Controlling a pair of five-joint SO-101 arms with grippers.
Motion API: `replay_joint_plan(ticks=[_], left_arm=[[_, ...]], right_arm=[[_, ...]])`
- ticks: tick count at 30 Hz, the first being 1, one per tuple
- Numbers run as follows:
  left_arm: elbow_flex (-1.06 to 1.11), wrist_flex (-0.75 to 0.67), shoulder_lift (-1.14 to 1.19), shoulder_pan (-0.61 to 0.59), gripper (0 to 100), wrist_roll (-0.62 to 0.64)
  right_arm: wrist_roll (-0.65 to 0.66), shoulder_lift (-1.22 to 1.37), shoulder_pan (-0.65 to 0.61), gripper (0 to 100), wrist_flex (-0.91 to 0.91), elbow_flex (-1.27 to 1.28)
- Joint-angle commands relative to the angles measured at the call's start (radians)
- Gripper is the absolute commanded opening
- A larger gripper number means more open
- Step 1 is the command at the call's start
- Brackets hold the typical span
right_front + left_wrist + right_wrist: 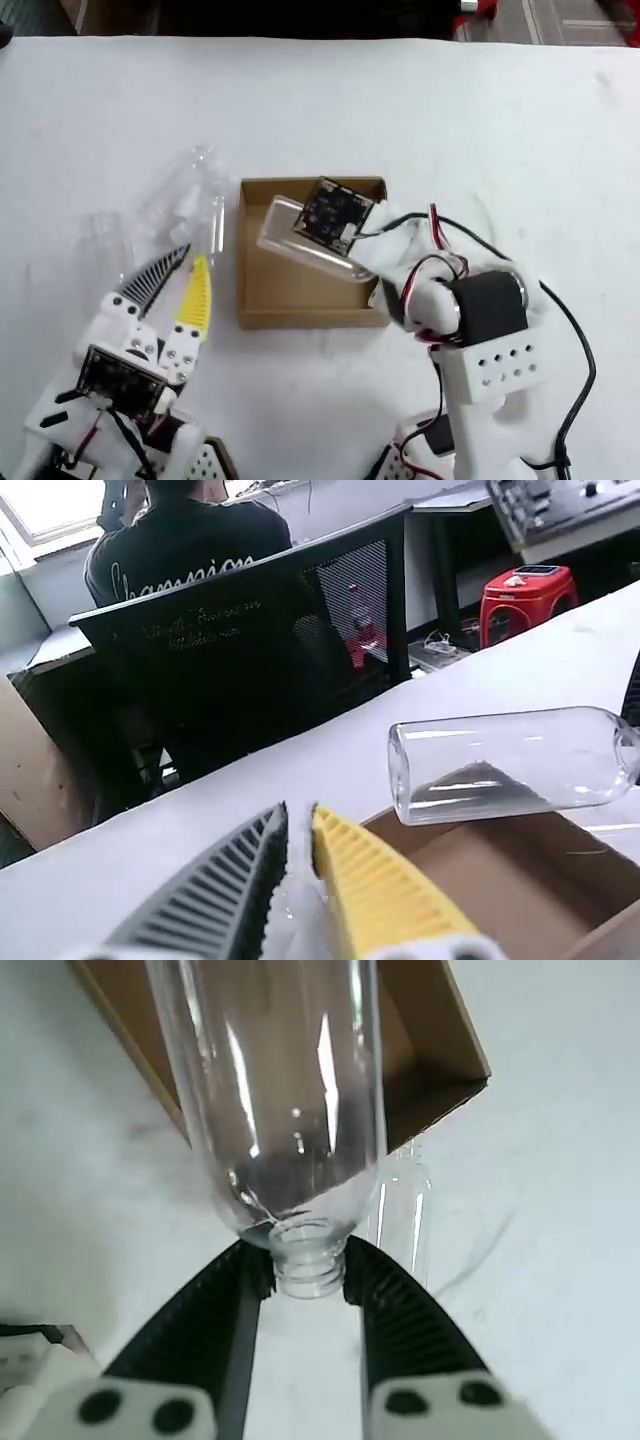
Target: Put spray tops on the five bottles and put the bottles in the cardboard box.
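1. One cardboard box (300, 318) sits at the centre of the high view, open side up.
2. One clear bottle (290, 240) hangs on its side over the box. The right gripper (308, 1265) pinches its bare threaded neck between two black fingers (215, 1310).
3. More loose bottles (195, 190) lie in the upper left of the high view, just beside the box's left wall. At least two can be made out, one of them farther left (100, 235); the exact number cannot be told.
4. The left gripper (193, 255) is at the lower left of that view, its tips pointing at the loose bottles. Its grey and yellow fingers stand slightly parted, with a narrow gap and nothing seen gripped.
5. Everything rests on a white table (480, 120).
6. The left wrist view looks across the table into the room, where a black mesh chair (250, 630) and a red stool (525, 595) stand. It also shows the clear bottle (510, 765) level above the box (500, 880).
7. The right wrist view shows the bottle's neck close up, and one loose bottle (400, 1210) lying just past the box corner (440, 1040).
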Motion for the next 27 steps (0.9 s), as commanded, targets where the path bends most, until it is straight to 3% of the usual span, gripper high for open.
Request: replay_joint_plan(ticks=[1,9,17,21,27], left_arm=[[-0.041,0.048,0.005,0.013,14,-0.006],[-0.046,0.048,0.005,0.015,14,-0.006],[-0.035,-0.009,0.007,0.027,14,-0.003],[0.052,-0.017,0.007,0.061,14,-0.003],[0.199,-0.084,0.005,0.016,14,-0.003]], right_arm=[[-0.012,-0.021,-0.008,1.6,-0.019,-0.011],[-0.014,-0.016,-0.056,1.6,-0.028,-0.003],[-0.083,-0.024,-0.231,1.6,0.021,-0.005],[-0.084,-0.031,-0.329,1.6,0.076,-0.014],[-0.084,-0.125,-0.341,1.6,0.088,-0.012]])
